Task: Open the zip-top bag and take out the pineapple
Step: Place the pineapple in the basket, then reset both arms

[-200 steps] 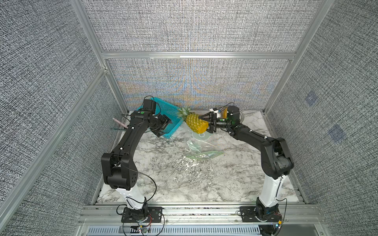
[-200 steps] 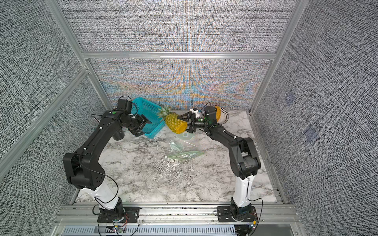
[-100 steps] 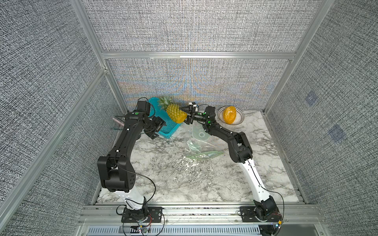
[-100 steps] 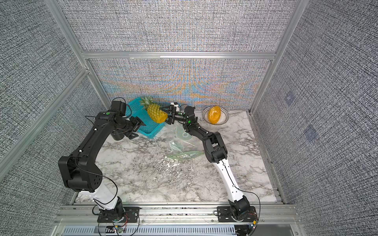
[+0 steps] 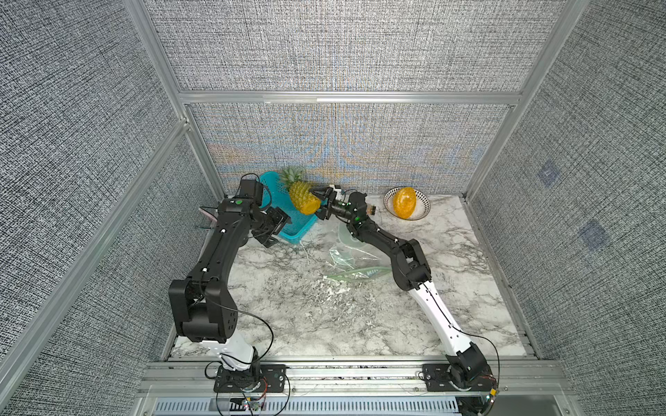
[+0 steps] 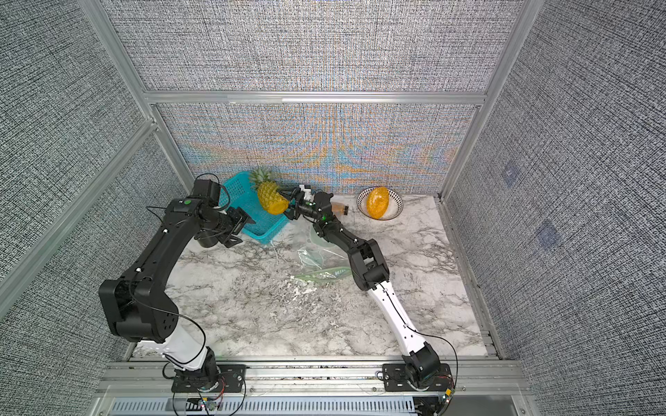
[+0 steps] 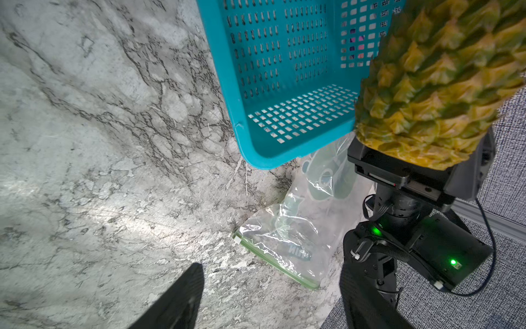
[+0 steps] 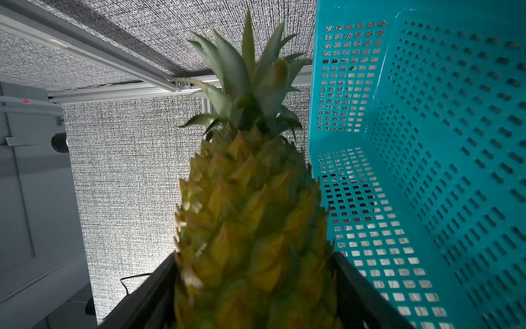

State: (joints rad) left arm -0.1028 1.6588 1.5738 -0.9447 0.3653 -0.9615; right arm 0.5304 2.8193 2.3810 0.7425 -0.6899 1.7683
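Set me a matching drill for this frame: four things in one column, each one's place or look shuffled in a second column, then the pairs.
Things:
1. pineapple
2. bag
3. orange fruit
4. basket

Place or look:
A. in the striped bowl
B. teal, with perforated walls
C. clamped in the right gripper, off the table
D. lying on the marble table

Pairs: 1-C, 2-D, 3-A, 4-B

Pineapple (image 5: 303, 198) now at the basket (image 5: 301, 227)
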